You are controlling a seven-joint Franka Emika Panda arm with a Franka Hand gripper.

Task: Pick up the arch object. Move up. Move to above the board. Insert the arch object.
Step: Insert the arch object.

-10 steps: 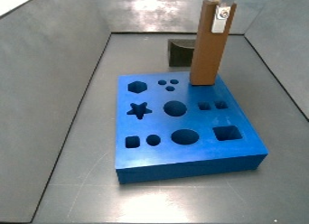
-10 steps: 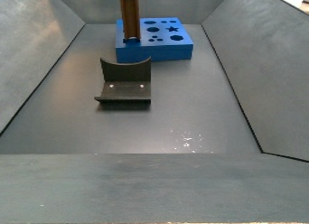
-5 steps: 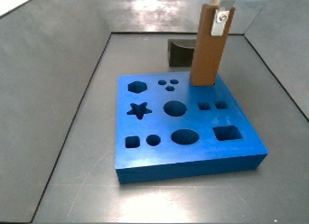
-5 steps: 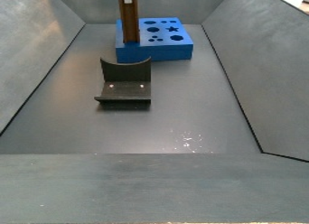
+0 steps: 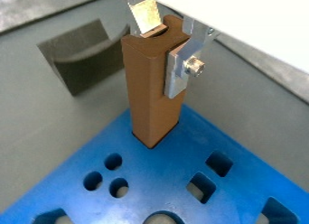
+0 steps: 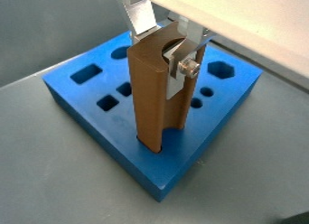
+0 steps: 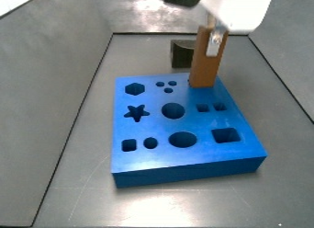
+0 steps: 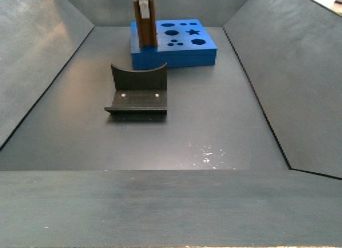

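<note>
The arch object (image 5: 151,92) is a tall orange-brown bar with a curved notch in its top end. It stands upright with its lower end sunk into a cutout at the far corner of the blue board (image 7: 160,144). My gripper (image 5: 163,42) is shut on the bar's top, one silver finger (image 5: 183,65) flat on its side and one at the notch. The bar, the gripper (image 6: 167,42) and the board (image 6: 115,142) also show in another wrist view, and in both side views (image 7: 205,62) (image 8: 143,22).
The dark fixture (image 8: 136,92) stands on the grey floor beside the board, and shows behind the bar in a side view (image 7: 182,53). Sloping grey walls (image 8: 40,82) enclose the floor. Several other cutouts, among them a star (image 7: 138,112), lie open in the board.
The gripper has come down with the arch object. The bar now stands lower, its bottom deeper in the board's corner cutout. The gripper body now fills the top of one side view.
</note>
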